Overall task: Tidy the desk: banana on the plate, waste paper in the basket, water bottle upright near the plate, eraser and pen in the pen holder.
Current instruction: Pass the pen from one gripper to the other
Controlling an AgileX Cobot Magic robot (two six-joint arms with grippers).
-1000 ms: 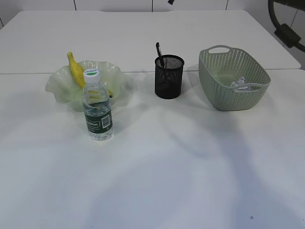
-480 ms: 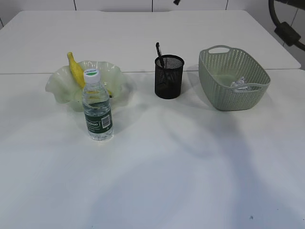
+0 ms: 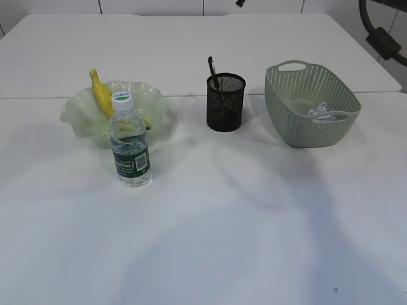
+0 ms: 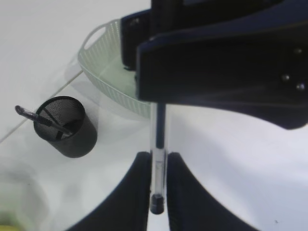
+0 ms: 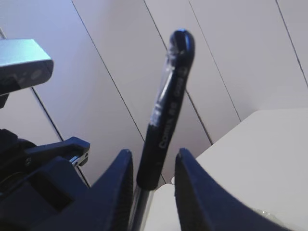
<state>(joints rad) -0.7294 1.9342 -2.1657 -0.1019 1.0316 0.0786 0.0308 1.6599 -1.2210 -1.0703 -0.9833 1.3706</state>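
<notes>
- A clear-barrelled pen [image 4: 158, 159] is seen clamped between the narrowly set fingers of the left gripper [image 4: 157, 185], its dark tip poking out just past the fingertips.
- In the right wrist view, a pen with a black cap [image 5: 166, 115] is seen standing between the partly spread fingers of the right gripper [image 5: 153, 168]; whether the fingers press on it cannot be told.
- A black mesh pen holder [image 3: 225, 101] is placed on the white table [image 3: 222, 222], with a dark pen [image 3: 213, 73] leaning inside it.
- The banana [image 3: 102, 93] is laid in the pale green wavy plate [image 3: 79, 114].
- The water bottle [image 3: 130, 142] is stood upright just in front of the plate.
- Crumpled waste paper [image 3: 318, 110] is lodged inside the green woven basket [image 3: 311, 130], to the right of the pen holder.
</notes>
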